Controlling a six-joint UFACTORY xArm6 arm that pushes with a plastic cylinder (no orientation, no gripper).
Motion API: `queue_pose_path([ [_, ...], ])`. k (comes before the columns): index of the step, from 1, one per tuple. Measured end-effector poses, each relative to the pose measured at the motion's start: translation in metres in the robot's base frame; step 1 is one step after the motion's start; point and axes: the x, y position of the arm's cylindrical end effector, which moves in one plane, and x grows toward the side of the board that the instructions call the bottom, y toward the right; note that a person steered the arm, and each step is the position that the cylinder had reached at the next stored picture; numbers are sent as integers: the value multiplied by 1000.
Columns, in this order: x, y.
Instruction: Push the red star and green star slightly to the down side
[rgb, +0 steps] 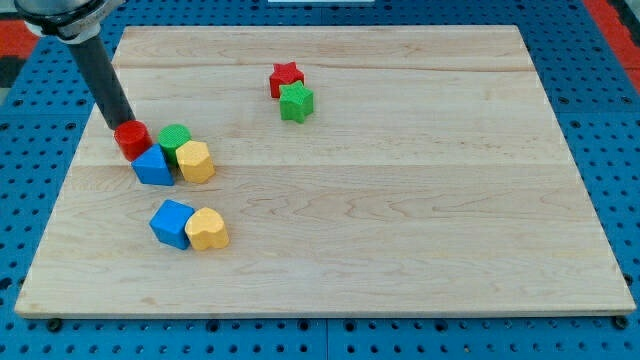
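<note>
Nearest the view's bottom, a blue block (172, 223) and a yellow heart-shaped block (208, 229) are seen touching side by side on the wooden board (400, 230). Just above them, a blue triangular block (153, 166), a yellow block (196, 161), a green cylinder (174, 139) and a red cylinder (132, 137) are gathered in a tight cluster. My tip (120, 128) is found against the red cylinder's upper-left edge; no fingers are carried by the rod, so nothing is held. Farther up, well apart to the view's right, the green star (296, 101) is set touching the red star (286, 78), which lies just above it and slightly left.
</note>
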Motion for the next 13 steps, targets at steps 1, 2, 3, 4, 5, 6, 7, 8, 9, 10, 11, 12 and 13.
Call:
queue_pose_path([
  [1,15,18],
  [2,18,24],
  [3,-5,24],
  [4,-42,64],
  [5,-51,142],
  [6,-82,165],
  [7,-121,166],
  [8,-158,130],
  [9,-194,93],
  [10,-196,91],
  [11,-197,94],
  [12,-181,156],
  [13,-124,183],
])
